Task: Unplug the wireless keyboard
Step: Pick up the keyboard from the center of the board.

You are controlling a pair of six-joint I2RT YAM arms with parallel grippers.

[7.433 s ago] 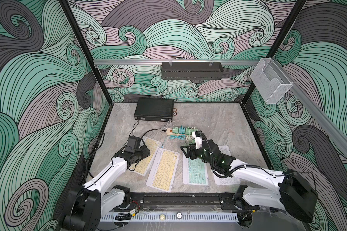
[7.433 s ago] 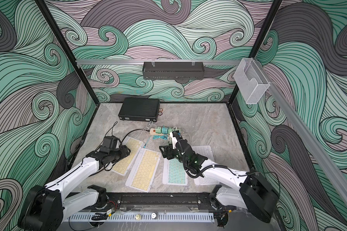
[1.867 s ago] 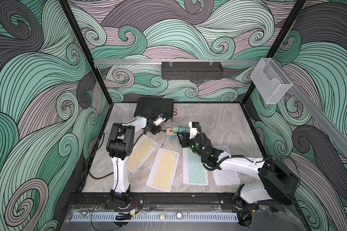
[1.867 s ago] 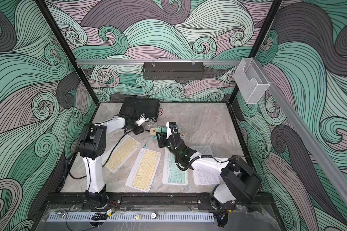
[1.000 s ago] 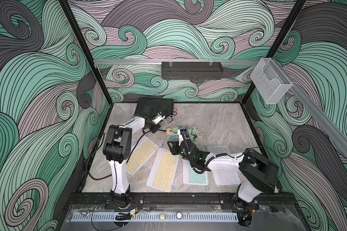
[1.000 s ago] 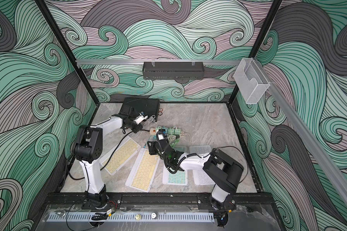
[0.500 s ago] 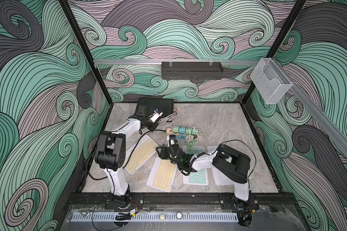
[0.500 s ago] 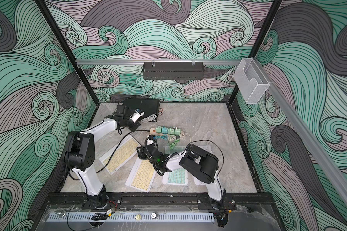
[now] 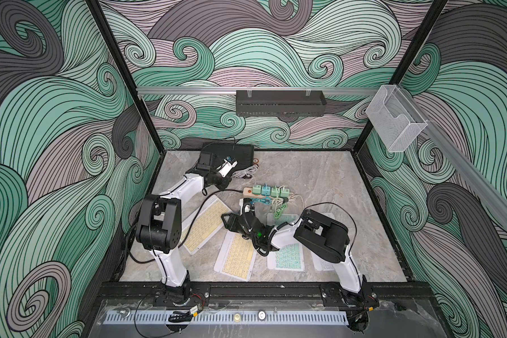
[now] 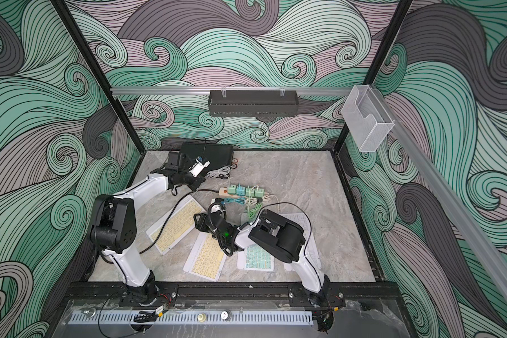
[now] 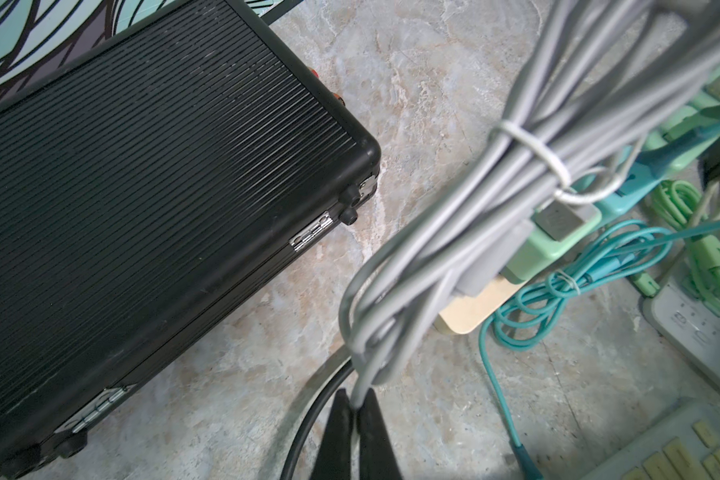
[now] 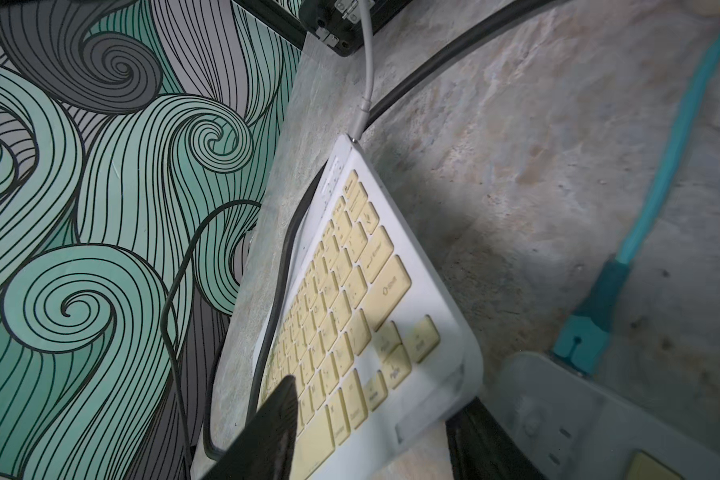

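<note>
Wrist view alone: left pincer [image 11: 356,399] tight on grey cable [image 11: 433,249]; right pincer [image 12: 375,399] wide astride yellow keyboard [image 12: 350,270], "Shift" barely legible.

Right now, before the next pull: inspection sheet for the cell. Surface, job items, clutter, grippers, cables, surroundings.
Surface: marble-look tabletop, no spills seen.
Job's things: yellow keyboard lies flat; grey cable plugged into its far corner, not yet unplugged.
Clutter: second yellow keyboard, teal keyboard, black case at the back.
Grippers: left gripper, jaws shut on the grey cable; right gripper, jaws open astride the yellow keyboard's right end.
Cables: grey cable's slack tied in a bundle; teal cable reaches the second yellow keyboard; black cord leads to the power strip.
Surroundings: black tray and clear holder on the wall rails.
</note>
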